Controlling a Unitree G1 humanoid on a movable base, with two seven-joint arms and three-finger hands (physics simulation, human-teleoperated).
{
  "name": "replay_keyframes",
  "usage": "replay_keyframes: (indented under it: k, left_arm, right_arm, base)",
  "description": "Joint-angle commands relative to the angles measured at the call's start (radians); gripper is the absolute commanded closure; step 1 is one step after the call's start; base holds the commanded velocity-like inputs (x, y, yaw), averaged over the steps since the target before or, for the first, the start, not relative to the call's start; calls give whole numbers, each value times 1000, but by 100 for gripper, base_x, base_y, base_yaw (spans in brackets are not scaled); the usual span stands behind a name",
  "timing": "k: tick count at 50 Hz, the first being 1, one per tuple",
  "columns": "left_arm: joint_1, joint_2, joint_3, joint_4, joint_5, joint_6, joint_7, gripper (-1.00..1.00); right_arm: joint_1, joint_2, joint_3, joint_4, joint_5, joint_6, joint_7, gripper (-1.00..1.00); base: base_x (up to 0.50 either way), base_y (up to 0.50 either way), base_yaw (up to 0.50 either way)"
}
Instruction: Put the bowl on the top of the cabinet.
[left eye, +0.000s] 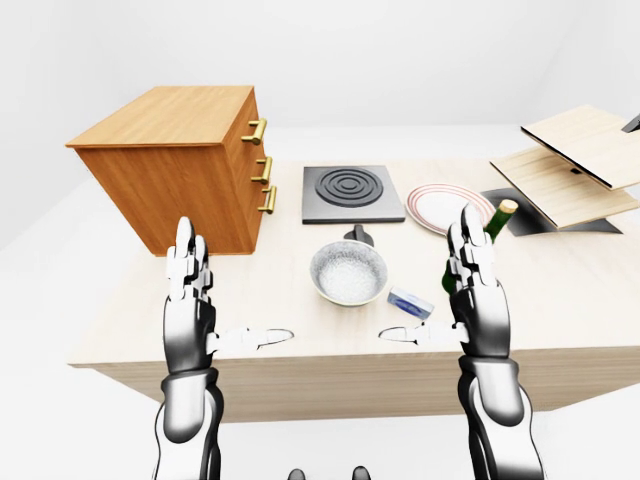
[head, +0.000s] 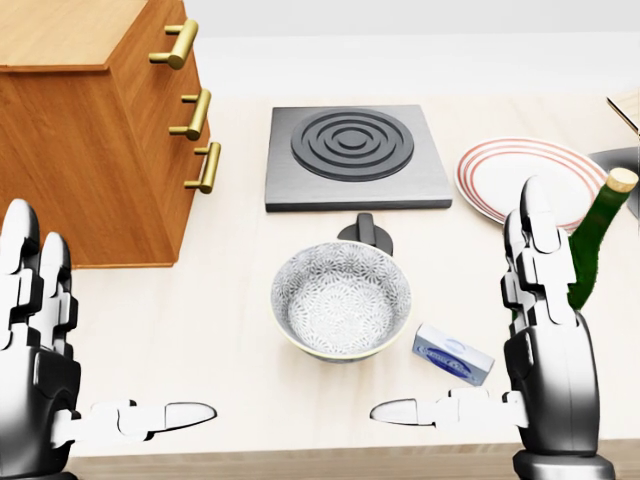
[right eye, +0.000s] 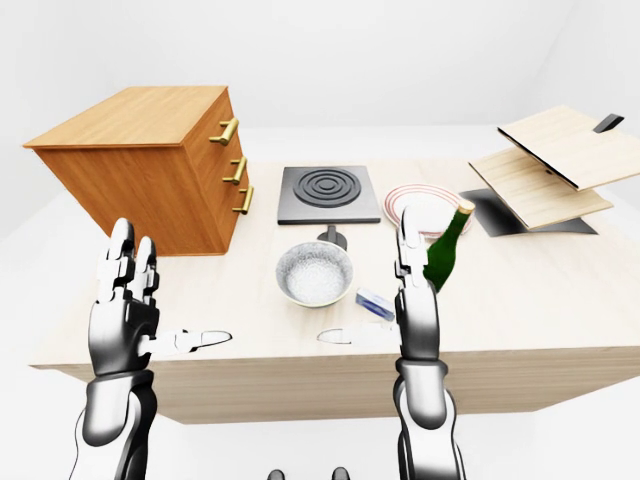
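The patterned bowl (head: 342, 302) sits untouched near the desk's (head: 240, 330) near edge, between both robot hands, left (head: 40, 350) and right (head: 545, 345), fingers spread and empty. The cabinet (left eye: 185, 160) top at the desk's left end awaits; lifting remains.
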Motion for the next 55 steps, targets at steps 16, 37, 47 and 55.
replay_keyframes:
  k: [16, 37, 47, 55]
  left_arm:
    - [-11, 1, 6, 27, 0, 0, 5, -100]
    - [-5, 0, 3, 7, 1, 0, 4, -100]
    - [1, 0, -1, 3, 1, 0, 0, -100]
    - [2, 0, -1, 8, 0, 0, -1, -100]
  right_arm:
    - [-8, 0, -3, 22, 5, 0, -2, -100]
    - [-6, -1, -2, 22, 9, 0, 1, -100]
    - [-1, -1, 2, 20, 8, 0, 5, -100]
    - [-2, -1, 4, 30, 8, 0, 7, -100]
  base:
    - [0, 50, 0]
    - [0, 49, 0]
    - [0, 38, 0]
    - [0, 25, 0]
